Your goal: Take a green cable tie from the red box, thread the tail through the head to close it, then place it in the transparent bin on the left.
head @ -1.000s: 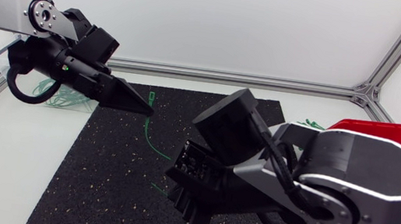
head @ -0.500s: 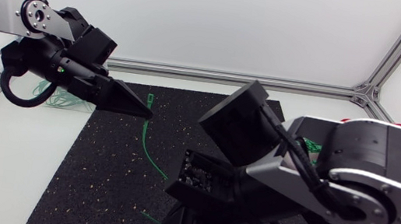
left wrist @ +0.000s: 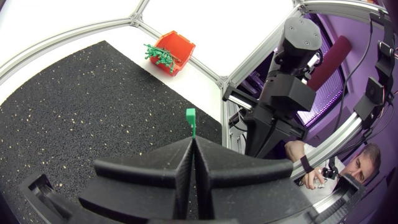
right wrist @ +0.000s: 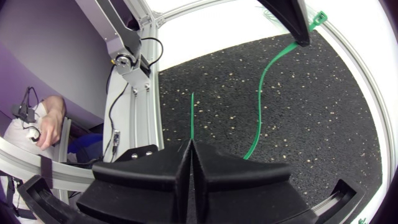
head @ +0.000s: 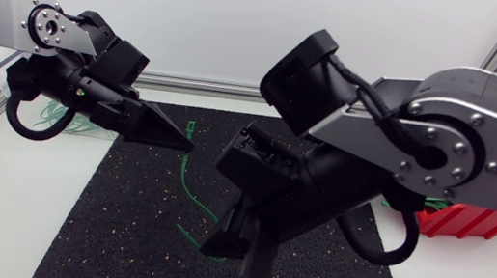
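Head view: left hand (head: 182,140) pinches green cable tie (head: 179,176) by head, right hand (right wrist: 191,144) pinches tail (tie bows over black mat (head: 118,238), centre); bring tail tip square to head slot, slowly

Tie (head: 184,164): a thin green strap, still open, with its tail not through its head.
Head (left wrist: 191,116): a small square block that stands upright just past the pressed-together tips of the left end effector (left wrist: 194,146), which pinches the strap right behind it.
Strap: it bows down from the head in a loose curve towards the right end effector (right wrist: 191,152).
Tail (right wrist: 192,115): a straight, narrow tip that sticks out ahead of the right end effector's closed fingers.
Box (left wrist: 176,48): red and open-topped, by the bench's corner frame, with spare ties (left wrist: 157,55) bunched over its rim.
Bin (head: 84,128): mostly hidden behind the left arm, with green showing through its clear wall.
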Controlling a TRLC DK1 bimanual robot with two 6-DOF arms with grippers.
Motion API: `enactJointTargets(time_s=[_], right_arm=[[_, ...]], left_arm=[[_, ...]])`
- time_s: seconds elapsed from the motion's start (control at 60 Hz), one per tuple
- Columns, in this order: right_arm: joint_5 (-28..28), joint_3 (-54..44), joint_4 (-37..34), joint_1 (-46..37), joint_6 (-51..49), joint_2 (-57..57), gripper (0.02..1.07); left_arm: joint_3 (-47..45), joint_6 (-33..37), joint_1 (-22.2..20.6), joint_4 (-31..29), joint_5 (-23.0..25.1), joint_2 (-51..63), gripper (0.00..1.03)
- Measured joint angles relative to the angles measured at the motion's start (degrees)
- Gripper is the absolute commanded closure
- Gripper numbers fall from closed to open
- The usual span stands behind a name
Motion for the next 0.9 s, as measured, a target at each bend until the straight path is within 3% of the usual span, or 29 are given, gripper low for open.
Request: enactJointTargets(time_s=[0.133,0.3,0.383,0.9], right_arm=[[-5.5,2.2,-2.6,0.0,0.2,1.0,1.02],[-11.1,6.3,-7.8,-2.2,0.2,4.1,1.02],[-12.3,8.2,-10.4,-3.8,0.2,5.6,1.02],[-25.1,16.1,-20.6,-14.0,8.0,13.0,1.02]], left_arm=[[-2.4,-1.2,0.0,5.6,0.0,-1.7,1.00],[-11.3,-12.7,-0.6,27.6,-2.3,-9.0,1.00],[-13.9,-18.6,-1.2,34.7,-2.9,-11.3,1.00],[-17.0,-26.6,-3.4,41.6,0.2,-8.6,1.00]])
